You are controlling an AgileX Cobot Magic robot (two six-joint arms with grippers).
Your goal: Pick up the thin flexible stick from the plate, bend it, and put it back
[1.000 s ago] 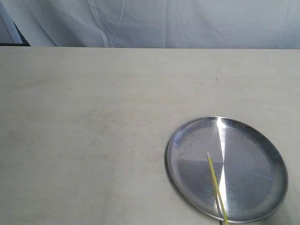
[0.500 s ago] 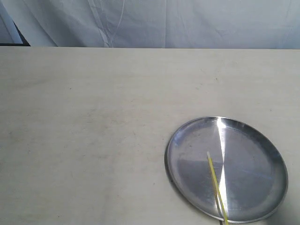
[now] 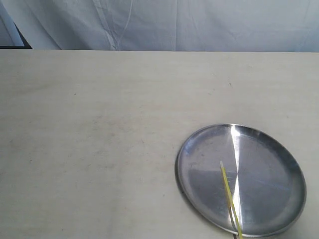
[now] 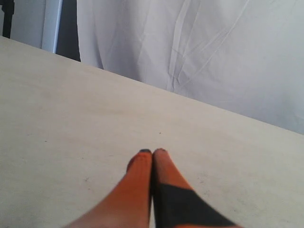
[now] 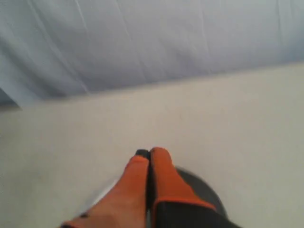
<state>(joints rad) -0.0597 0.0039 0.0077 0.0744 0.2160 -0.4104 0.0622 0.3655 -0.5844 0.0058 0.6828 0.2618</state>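
The round silver plate [image 3: 259, 149] lies at the table's front right, a bright streak of light across it. On it rests the thin yellow stick [image 3: 228, 192], pale tip toward the plate's middle, its near end crossing the front rim. Neither gripper shows in the exterior view. In the left wrist view my left gripper [image 4: 152, 151] is shut, orange fingers pressed together over bare table. My right gripper [image 5: 148, 153] is also shut with nothing between its fingers; part of the plate [image 5: 202, 186] peeks out behind them. The stick is hidden in both wrist views.
A pale tabletop [image 3: 99, 139] stretches left of the plate. A creased white cloth backdrop [image 3: 199, 25] hangs behind the table's far edge. A dark gap [image 3: 15, 42] shows at the far left corner.
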